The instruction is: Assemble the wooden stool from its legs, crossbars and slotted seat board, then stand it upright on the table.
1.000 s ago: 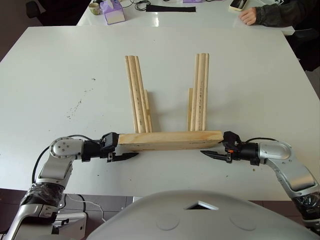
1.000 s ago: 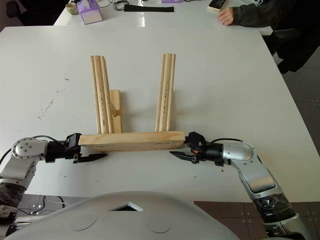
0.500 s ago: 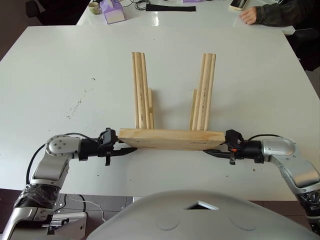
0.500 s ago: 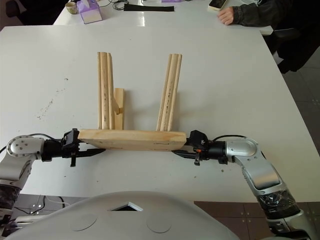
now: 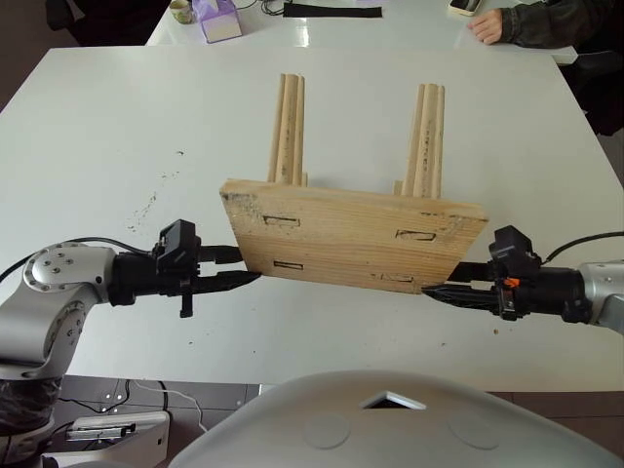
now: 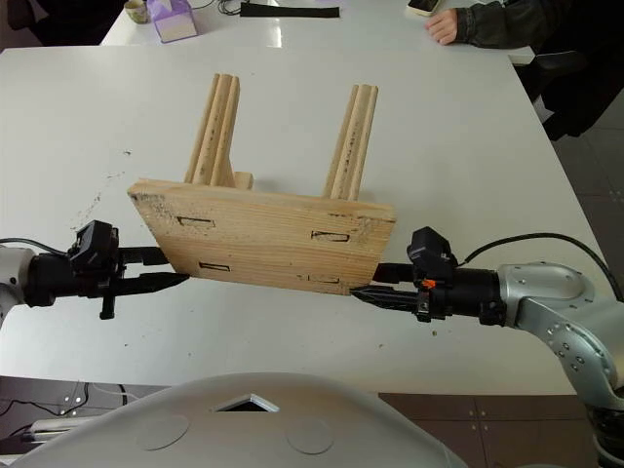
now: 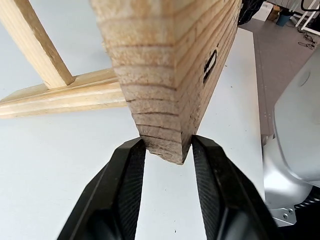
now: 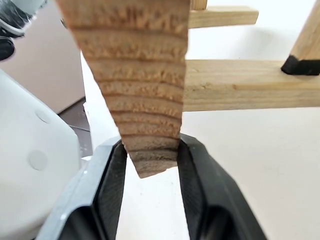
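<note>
Wooden and pale, the slotted seat board [image 5: 351,239] is held tilted above the near part of the white surface [image 5: 117,127], with its slotted face turned up and toward the robot. It is already joined to the rounded pale legs [image 5: 289,127], which run from its back face toward the far side of the surface. A flat wooden crossbar [image 7: 60,95] is fixed to them behind the board. I cannot tell if the far ends of the legs touch the surface. From this I judge that the stool is put together, and the step in hand is to turn it upright. The next move probably calls for both arms to rotate the board at the same pace until the legs point down. Then they should lower it until all the feet rest flat, and only after this let go. The left gripper [image 5: 239,268] pinches the left end of the seat board near its lower corner. Its two black fingers [image 7: 127,175] are spread no wider than the thickness of the board and press on both faces. The right gripper [image 5: 441,278] pinches the right end in the same way, also at the lower corner. Both holds are near the corners, so the board could swivel in the fingers if one arm goes ahead of the other.
</note>
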{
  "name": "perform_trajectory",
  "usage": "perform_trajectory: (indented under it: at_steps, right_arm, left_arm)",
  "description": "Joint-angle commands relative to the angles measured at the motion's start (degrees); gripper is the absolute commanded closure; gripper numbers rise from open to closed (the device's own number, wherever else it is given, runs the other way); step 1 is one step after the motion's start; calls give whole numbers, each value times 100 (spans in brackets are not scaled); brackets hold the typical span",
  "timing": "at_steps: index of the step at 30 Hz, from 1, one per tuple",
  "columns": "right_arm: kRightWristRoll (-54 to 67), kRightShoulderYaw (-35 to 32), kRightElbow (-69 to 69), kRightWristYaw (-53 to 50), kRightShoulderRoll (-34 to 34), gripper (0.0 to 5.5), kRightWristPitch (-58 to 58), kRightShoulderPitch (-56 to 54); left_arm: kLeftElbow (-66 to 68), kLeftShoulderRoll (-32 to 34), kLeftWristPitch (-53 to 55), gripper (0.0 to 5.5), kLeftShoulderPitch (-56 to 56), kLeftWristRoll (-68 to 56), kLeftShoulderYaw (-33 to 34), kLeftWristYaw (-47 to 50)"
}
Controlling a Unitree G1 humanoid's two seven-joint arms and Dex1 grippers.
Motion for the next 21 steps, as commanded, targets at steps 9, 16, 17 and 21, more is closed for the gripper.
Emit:
perform_trajectory:
  at_steps: [9,16,17,21]
  right_arm:
    - [5302,-379,484,-946,-1391,407,742,-435]
    - [5540,-614,2189,2096,-3634,407,2325,-1221]
    - [5540,-633,2359,2491,-3997,407,2561,-1234]
    - [5540,-386,2783,3250,-4810,407,2928,-1220]
  left_arm:
    - [-383,1141,2115,407,-1406,-1963,450,-273]
    - [81,2714,4132,407,-2400,-4090,778,-512]
    - [225,2962,4381,407,-2579,-4388,698,-558]
    - [682,3499,4948,407,-3257,-5317,168,-454]
